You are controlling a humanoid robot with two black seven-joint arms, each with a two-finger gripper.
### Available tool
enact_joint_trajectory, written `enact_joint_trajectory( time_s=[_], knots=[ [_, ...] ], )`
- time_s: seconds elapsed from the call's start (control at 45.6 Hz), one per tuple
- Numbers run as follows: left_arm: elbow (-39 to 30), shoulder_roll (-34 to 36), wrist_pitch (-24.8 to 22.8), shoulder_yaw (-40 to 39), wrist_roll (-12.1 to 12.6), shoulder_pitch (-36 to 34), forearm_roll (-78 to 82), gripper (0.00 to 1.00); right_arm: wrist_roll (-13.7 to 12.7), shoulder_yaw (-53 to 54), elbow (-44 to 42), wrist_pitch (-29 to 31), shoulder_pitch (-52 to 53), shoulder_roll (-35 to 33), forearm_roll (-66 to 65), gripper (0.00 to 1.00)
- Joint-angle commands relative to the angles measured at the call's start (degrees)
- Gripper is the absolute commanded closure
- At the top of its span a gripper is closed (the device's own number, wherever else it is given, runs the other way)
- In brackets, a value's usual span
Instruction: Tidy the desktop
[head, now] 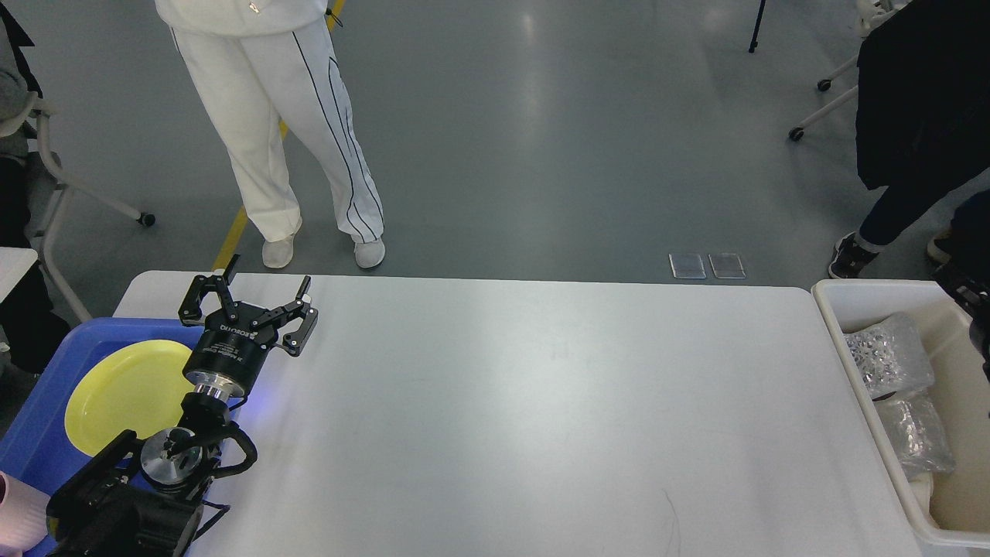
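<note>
One smooth white bench (541, 402) with rounded corners fills the middle. At nine o'clock the left hand (251, 302) hovers, fingers spread, beside a glossy yellow plate (124, 391) in a blue tray (46, 433). At three o'clock, crinkly silver bags (889, 360) lie in a beige tub (839, 298).

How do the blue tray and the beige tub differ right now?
The blue tray sits at the desktop's left end and looks shallow; the beige tub is at the right end with taller walls. The tray holds a yellow plate; the tub holds crinkly clear bags. Both are plastic bins.
</note>
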Motion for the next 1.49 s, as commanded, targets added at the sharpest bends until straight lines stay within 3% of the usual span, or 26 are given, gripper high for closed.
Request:
enact_joint_trajectory(
  time_s=[0.0, 0.285, 0.438, 0.548, 0.767, 0.964, 1.139, 1.314, 1.402, 1.468],
  knots=[
    [0.0, -0.1, 0.0, 0.0, 0.0, 0.0, 0.0, 0.04, 0.0, 0.0, 10.7, 0.1, 8.7, -1.1, -0.3, 0.0],
    [0.0, -0.1, 0.0, 0.0, 0.0, 0.0, 0.0, 0.04, -0.1, -5.6, 42.9, 0.3, 31.8, -7.2, -2.3, 0.0],
    [0.0, -0.1, 0.0, 0.0, 0.0, 0.0, 0.0, 0.04, 0.0, -9.1, 56.0, 0.3, 41.1, -6.8, -5.1, 0.0],
    [0.0, -0.1, 0.0, 0.0, 0.0, 0.0, 0.0, 0.04, 0.2, -7.7, 60.7, 0.0, 45.6, -6.4, -5.0, 0.0],
    [0.0, 0.0, 0.0, 0.0, 0.0, 0.0, 0.0, 0.04, 0.4, 7.5, 58.6, -0.6, 40.7, -6.5, -4.2, 0.0],
    [0.0, 0.0, 0.0, 0.0, 0.0, 0.0, 0.0, 0.04, 0.4, 31.0, 49.9, -0.8, 25.6, -5.7, -4.1, 0.0],
    [0.0, 0.0, 0.0, 0.0, 0.0, 0.0, 0.0, 0.04, 0.4, 50.9, 41.4, -0.8, 14.8, 0.3, -4.2, 0.0],
    [0.0, 0.0, 0.0, 0.0, 0.0, 0.0, 0.0, 0.04, 0.5, 73.1, 38.5, -0.2, 4.1, 4.0, -4.2, 0.0],
    [0.0, 0.0, 0.0, 0.0, 0.0, 0.0, 0.0, 0.04, 1.4, 79.9, 37.3, 0.0, 0.2, 5.6, -4.3, 0.0],
    [0.0, 0.0, 0.0, 0.0, 0.0, 0.0, 0.0, 0.04, 3.8, 83.1, 36.0, 0.2, -2.0, 6.6, -4.3, 0.0]
  ],
)
